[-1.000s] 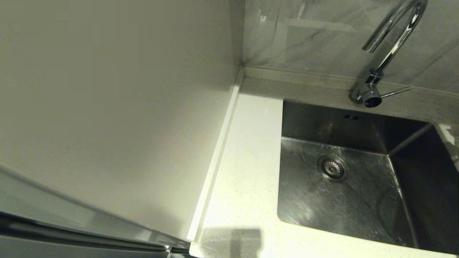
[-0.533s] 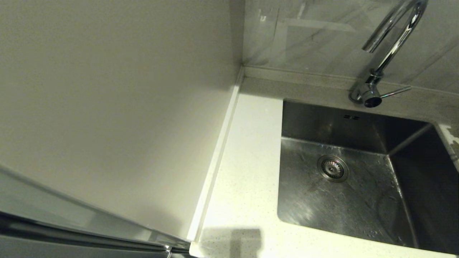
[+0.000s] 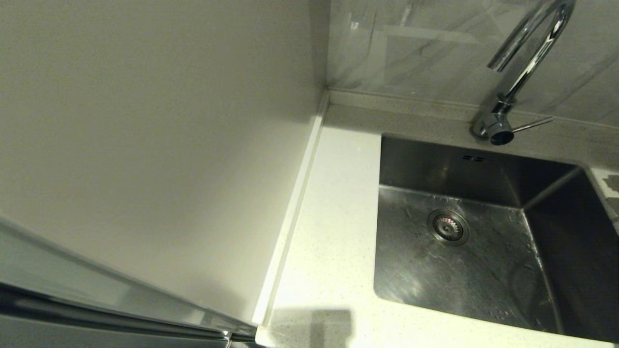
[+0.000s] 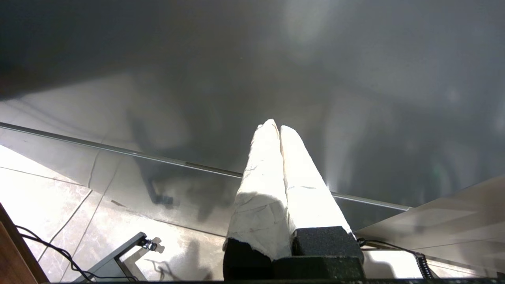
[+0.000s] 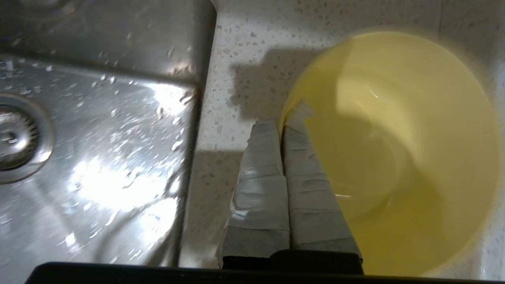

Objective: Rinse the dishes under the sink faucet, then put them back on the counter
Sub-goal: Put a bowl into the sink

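Note:
A pale yellow bowl (image 5: pixel 394 150) is over the speckled counter (image 5: pixel 236 59) just beside the sink (image 5: pixel 98 118). I cannot tell whether it rests on the counter. My right gripper (image 5: pixel 283 118) is shut on the bowl's rim, with one taped finger inside the bowl and one outside. Drops of water lie in the sink around the drain strainer (image 5: pixel 15 138). In the head view the sink (image 3: pixel 483 164) holds no dishes, and the chrome faucet (image 3: pixel 527 63) stands behind it with no water running. Neither gripper shows there. My left gripper (image 4: pixel 278 126) is shut on nothing, parked away from the counter.
A beige wall panel (image 3: pixel 145 121) runs along the left of the counter (image 3: pixel 333 232), and marble-look tiles rise behind the faucet. The faucet's thin lever (image 3: pixel 532 124) points right. The left wrist view shows a grey panel and a tiled floor (image 4: pixel 47 189) with cables.
In the head view a shadow has shifted on the strip of counter at the sink's right edge. Nothing else there has moved.

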{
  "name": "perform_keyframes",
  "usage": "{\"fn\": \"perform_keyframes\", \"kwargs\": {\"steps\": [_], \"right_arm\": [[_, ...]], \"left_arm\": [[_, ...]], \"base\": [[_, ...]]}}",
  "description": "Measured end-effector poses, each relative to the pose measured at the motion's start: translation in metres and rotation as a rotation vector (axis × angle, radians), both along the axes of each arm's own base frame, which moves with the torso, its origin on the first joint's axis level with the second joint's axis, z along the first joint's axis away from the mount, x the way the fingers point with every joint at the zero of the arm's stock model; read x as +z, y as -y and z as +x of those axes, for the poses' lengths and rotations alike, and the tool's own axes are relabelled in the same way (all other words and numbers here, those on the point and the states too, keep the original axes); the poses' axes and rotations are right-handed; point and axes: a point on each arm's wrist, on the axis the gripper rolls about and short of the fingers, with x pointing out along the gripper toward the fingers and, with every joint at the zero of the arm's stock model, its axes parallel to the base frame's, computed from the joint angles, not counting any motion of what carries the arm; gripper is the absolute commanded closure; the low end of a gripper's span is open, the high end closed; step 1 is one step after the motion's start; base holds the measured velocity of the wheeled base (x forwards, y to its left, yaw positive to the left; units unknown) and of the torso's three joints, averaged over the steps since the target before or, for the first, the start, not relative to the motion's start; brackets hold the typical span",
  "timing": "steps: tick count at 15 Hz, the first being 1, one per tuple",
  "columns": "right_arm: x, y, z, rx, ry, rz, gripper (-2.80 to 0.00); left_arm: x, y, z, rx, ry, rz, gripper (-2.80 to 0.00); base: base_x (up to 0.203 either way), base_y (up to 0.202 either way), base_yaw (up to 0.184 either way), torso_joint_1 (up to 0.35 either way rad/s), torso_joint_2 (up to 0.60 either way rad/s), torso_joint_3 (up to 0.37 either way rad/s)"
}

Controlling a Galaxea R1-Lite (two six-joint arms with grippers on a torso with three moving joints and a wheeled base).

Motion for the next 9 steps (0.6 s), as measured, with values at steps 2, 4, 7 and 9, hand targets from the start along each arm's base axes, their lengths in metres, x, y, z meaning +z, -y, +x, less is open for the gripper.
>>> {"fn": "perform_keyframes", "kwargs": {"steps": [2,4,7,9], "right_arm": [[-0.011,-0.003,0.001,-0.005,0.062,-0.078,0.0],[-0.014,-0.009,0.004,-0.021,0.15,-0.182,0.0],[0.005,-0.026,0.001,-0.038,0.293,-0.319,0.0],[0.023,-0.038,-0.007,-0.04,0.339,-0.324,0.0]], "left_arm": [[0.0,0.0,0.0,0.0,0.0,0.0,0.0],[0.0,0.0,0.0,0.0,0.0,0.0,0.0],[0.0,0.0,0.0,0.0,0.0,0.001,0.0],[0.0,0.0,0.0,-0.001,0.0,0.0,0.0]], "base": [[0.0,0.0,0.0,0.0,0.0,0.0],[0.0,0.0,0.0,0.0,0.0,0.0],[0.0,0.0,0.0,0.0,0.0,0.0],[0.0,0.0,0.0,0.0,0.0,0.0]]}}
